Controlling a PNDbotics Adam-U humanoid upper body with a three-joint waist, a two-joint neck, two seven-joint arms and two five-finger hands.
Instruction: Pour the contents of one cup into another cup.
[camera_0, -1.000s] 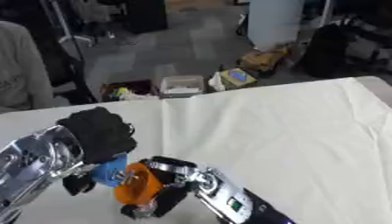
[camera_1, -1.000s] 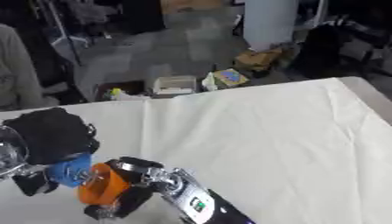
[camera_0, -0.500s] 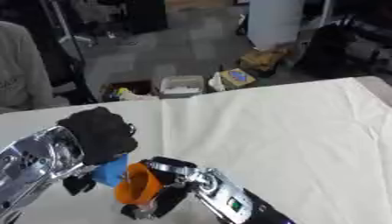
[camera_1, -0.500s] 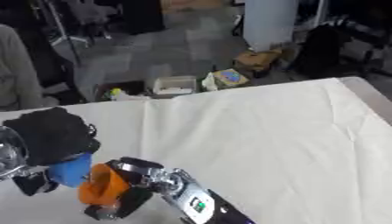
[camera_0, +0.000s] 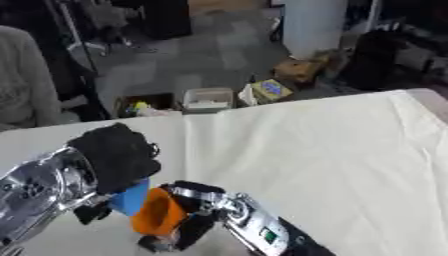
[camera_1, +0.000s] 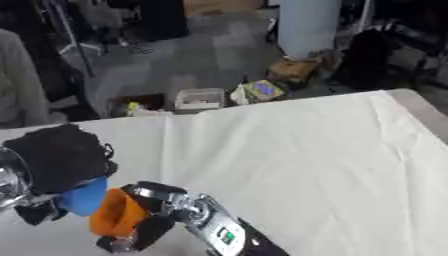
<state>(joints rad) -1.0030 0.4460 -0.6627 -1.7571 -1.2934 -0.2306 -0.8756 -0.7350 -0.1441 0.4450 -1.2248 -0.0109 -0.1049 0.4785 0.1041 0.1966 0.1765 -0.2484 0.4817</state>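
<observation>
Now I have the orange cup (camera_0: 158, 217) in my right hand (camera_0: 194, 209), fingers curled round its lower body, low at the near left of the white table (camera_0: 332, 150). Since a second ago it has stayed nearly still. My left hand (camera_0: 115, 156) is wrapped over that blue cup from above, fingers closed on it, hiding most of it. The two rims look to be touching or just beside each other. I judge the pour is under way; the contents I cannot see.
</observation>
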